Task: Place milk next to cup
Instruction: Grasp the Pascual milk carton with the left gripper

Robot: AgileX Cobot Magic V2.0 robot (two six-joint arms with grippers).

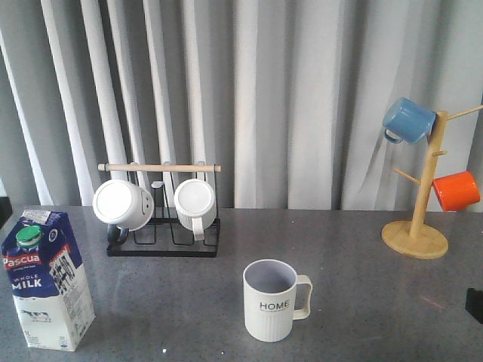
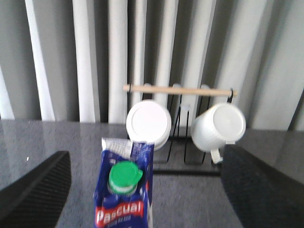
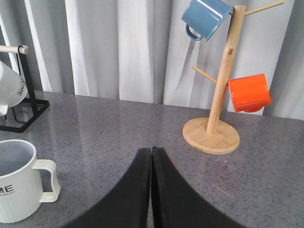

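The milk (image 1: 47, 283), a blue and white carton with a green cap, stands upright at the front left of the table. The cup (image 1: 272, 302), a smooth off-white mug lettered "HOME", stands at the front middle with its handle to the right, well apart from the milk. In the left wrist view my left gripper (image 2: 145, 159) is wide open, and the top of the milk (image 2: 124, 190) shows between its fingers (image 2: 35, 190), touching neither. My right gripper (image 3: 151, 151) is shut and empty over bare table, to the right of the cup (image 3: 19, 187).
A black wire rack (image 1: 162, 245) with a wooden bar holds two white mugs (image 1: 123, 204) behind the milk and cup. A wooden mug tree (image 1: 415, 237) with a blue mug (image 1: 407, 121) and an orange mug (image 1: 456, 190) stands at the back right. Grey curtains hang behind.
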